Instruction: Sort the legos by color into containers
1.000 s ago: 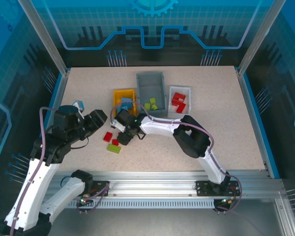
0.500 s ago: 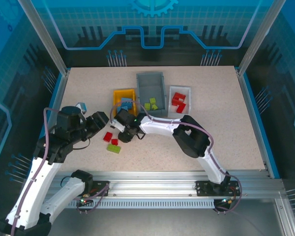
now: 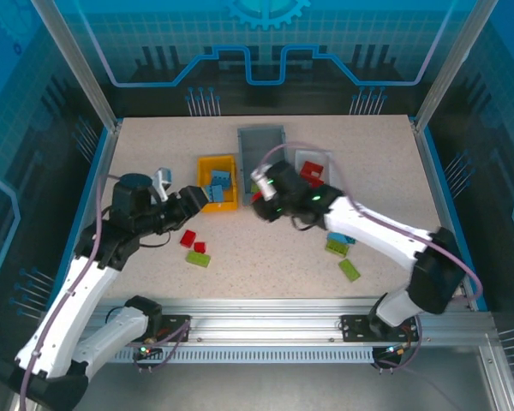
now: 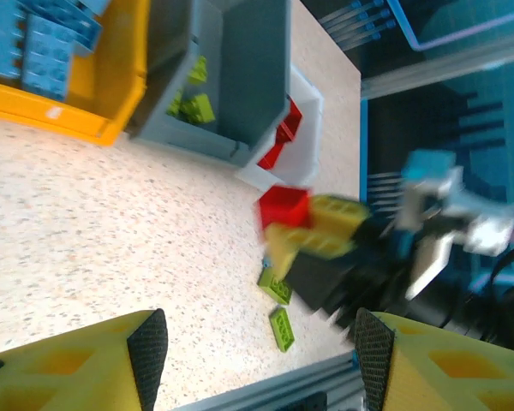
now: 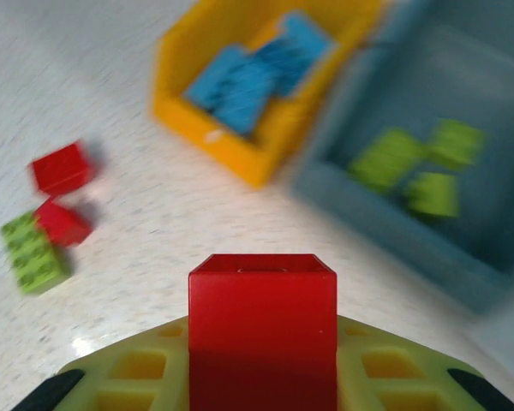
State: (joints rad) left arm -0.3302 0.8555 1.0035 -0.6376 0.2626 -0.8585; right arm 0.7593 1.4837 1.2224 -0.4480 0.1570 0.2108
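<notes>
While the right hand (image 3: 261, 208) grips a red lego (image 5: 262, 330) by the near left corner of the grey bin (image 3: 263, 141), the left hand (image 4: 257, 360) hangs with fingers spread, left of it.

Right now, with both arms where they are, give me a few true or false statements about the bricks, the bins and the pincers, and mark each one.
1. The right pincer holds a red brick. True.
2. Green bricks lie in the grey bin. True.
3. The yellow bin holds red pieces. False: it holds blue bricks.
4. The left pincer is shut on a brick. False: its jaws stand apart with nothing between them.
5. No red pieces lie loose on the table. False: two red bricks lie there, beside a green one.
</notes>
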